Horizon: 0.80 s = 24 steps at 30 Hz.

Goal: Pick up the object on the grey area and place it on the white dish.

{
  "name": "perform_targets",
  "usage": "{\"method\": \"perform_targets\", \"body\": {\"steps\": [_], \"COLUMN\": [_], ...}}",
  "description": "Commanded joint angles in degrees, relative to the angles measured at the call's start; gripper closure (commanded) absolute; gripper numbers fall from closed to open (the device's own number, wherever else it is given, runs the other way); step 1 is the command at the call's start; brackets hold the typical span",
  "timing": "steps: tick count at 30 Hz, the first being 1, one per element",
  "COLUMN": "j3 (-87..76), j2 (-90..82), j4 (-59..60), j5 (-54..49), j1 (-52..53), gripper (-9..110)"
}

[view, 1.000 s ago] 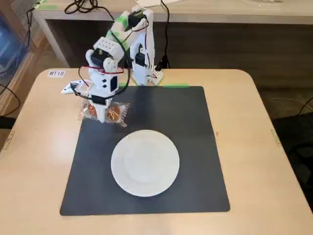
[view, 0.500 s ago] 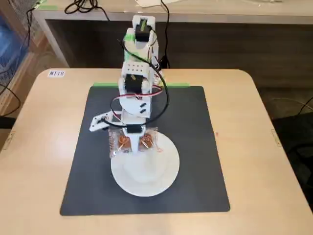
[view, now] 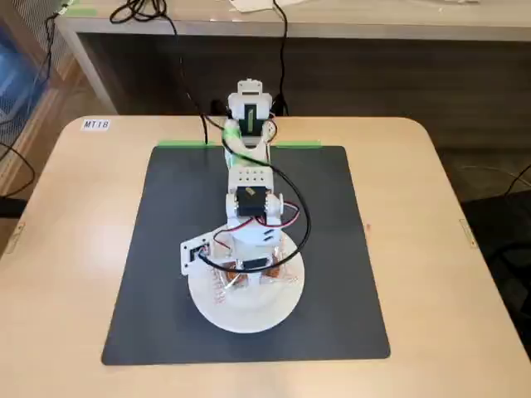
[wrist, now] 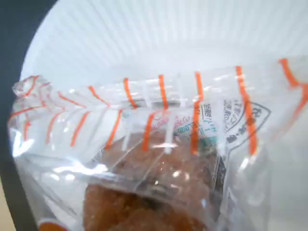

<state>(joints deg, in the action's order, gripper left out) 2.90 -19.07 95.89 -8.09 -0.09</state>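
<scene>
Fixed view: arm bent down over the white dish [view: 246, 317] near the front of the grey mat [view: 166, 265] on the counter [view: 431, 274]. End effector [view: 249, 278] sits low over the dish with the wrapped cake [view: 226, 282] under it; can't tell whether it's clamped or released.
Wrist view: cake [wrist: 154, 192] in its orange-striped clear wrapper fills the frame, dish [wrist: 144, 43] right behind.

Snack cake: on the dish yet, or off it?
Over the dish, with the snack cake at the gripper. Whether it rests on the dish or hangs above it, cannot tell.
</scene>
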Motion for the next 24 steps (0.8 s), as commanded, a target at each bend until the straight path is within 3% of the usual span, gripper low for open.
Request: {"method": "perform_targets", "body": {"steps": [1,5,12,24], "j3": [5.0,3.0,-17.3,-55.5], "j2": [1.1,-0.1,-13.7,-49.5], "j4": [1.3,1.5,1.5,1.5], "j5": [0.2,0.4,-0.4,0.4], "j1": [-1.0,-1.1,-0.9,0.4], "gripper": [85,81,60,51]}}
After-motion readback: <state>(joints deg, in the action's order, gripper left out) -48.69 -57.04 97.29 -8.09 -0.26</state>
